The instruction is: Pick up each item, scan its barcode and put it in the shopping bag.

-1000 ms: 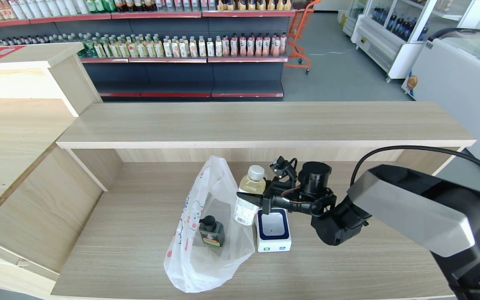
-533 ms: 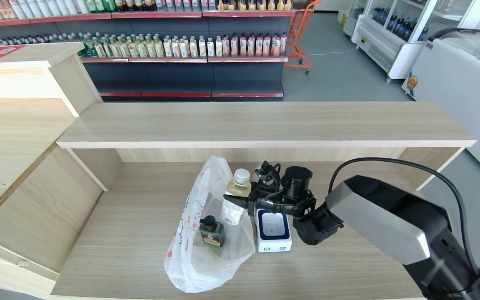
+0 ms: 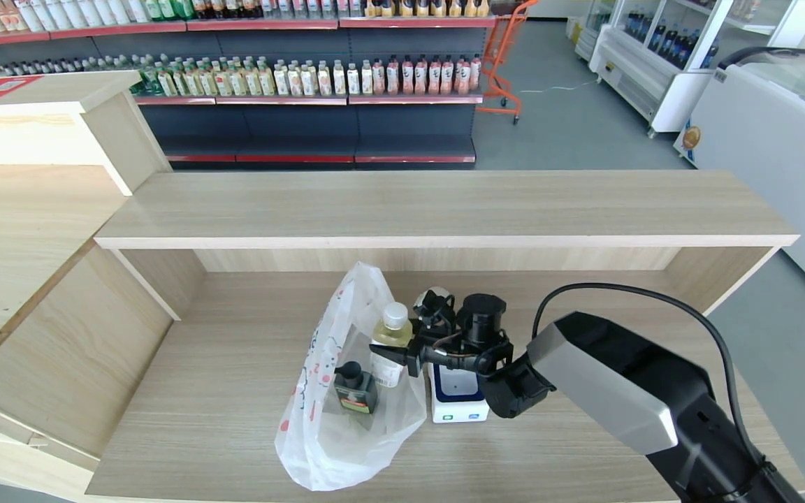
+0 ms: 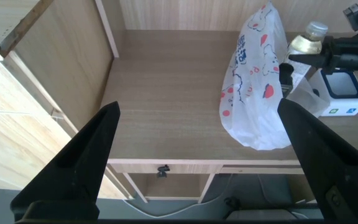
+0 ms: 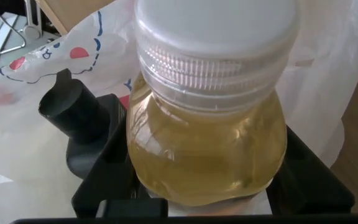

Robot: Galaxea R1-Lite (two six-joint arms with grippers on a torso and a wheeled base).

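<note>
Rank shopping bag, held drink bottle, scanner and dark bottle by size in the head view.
Largest: shopping bag.
Next: drink bottle and scanner, too close to rank; the scanner is partly hidden.
Smallest: dark bottle.

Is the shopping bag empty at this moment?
No, a dark pump bottle lies inside the shopping bag, while the right gripper holds the drink bottle.

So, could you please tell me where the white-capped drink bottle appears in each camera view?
Head view: drink bottle at centre, at the shopping bag's mouth.
Left wrist view: drink bottle far off, beside the shopping bag.
Right wrist view: drink bottle close up, shopping bag behind it.
Shared landmark: the shopping bag.
</note>
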